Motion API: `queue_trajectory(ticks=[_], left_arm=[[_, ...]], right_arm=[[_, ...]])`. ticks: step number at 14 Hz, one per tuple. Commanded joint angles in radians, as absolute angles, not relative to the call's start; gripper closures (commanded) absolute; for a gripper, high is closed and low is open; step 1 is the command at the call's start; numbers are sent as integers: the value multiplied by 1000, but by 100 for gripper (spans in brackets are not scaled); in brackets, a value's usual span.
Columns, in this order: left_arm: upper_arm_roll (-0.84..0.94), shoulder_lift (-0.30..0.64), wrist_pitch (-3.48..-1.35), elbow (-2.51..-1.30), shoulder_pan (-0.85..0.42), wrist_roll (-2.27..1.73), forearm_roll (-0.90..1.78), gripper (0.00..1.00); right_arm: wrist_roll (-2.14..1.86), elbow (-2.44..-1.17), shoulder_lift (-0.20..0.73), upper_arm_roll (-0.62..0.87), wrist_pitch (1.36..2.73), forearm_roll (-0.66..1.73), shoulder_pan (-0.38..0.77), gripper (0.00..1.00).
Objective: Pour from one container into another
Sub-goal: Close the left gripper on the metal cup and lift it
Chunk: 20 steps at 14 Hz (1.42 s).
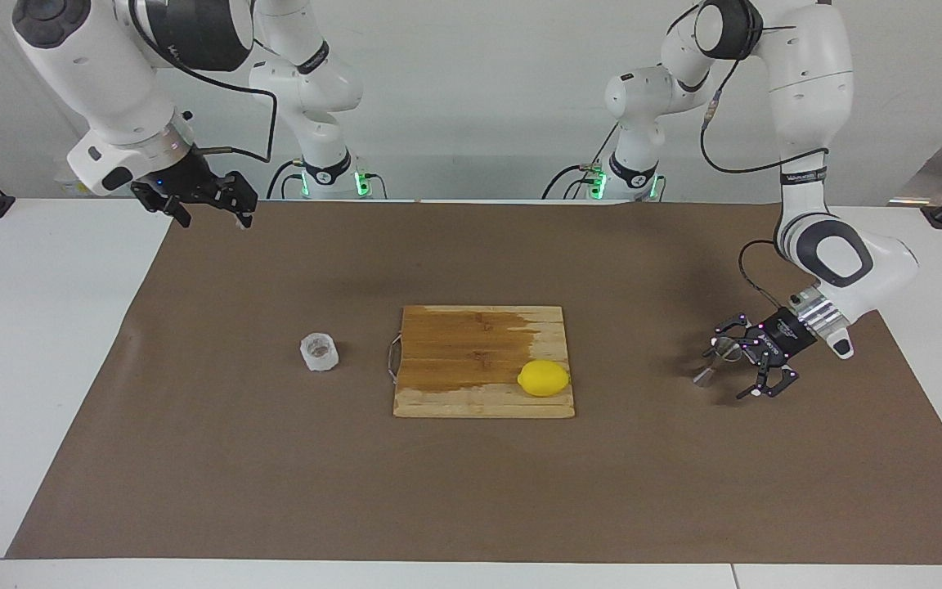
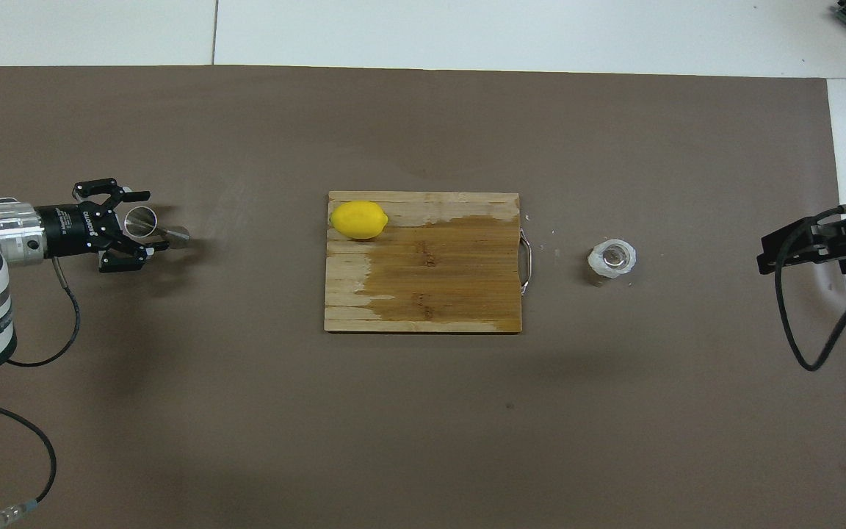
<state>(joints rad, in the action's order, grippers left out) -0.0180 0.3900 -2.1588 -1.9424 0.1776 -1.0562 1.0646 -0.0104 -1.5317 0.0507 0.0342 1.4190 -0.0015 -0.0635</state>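
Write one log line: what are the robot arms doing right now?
left gripper: open around jigger | right gripper: raised, waiting | glass cup: untouched on mat

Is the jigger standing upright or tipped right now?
Upright. The jigger stands between the open fingers of the left gripper; its round mouth faces up in the overhead view.

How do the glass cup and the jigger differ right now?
The glass cup is squat with thick, frosty clear walls; the jigger is slim, silvery and hourglass-shaped. The cup stands free toward the right arm's end of the table; the jigger sits between the open fingers of the left end effector. The cup is upright; the jigger is too. Both are small open vessels.
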Motion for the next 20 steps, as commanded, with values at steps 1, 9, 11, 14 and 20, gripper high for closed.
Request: queue_trajectory(ticks=[1, 9, 11, 14, 20], left_arm=[[-18, 359, -2213, -1988, 164, -1034, 1115, 0], [-18, 354, -2212, -1983, 169, -1034, 1163, 96], [-18, 344, -2209, -1977, 166, -1031, 1163, 100], [-20, 289, -2224, -1976, 125, -1031, 1163, 100], [-15, 226, -2327, -1976, -6, -1262, 1201, 100]], right_arm=[[-29, -1543, 37, 41, 1416, 25, -80, 0], [-31, -1543, 37, 41, 1416, 25, -80, 0], [-31, -1543, 37, 40, 1416, 25, -80, 0], [-31, -1543, 37, 41, 1416, 25, -81, 0], [-29, -1543, 37, 41, 1416, 25, -80, 0]])
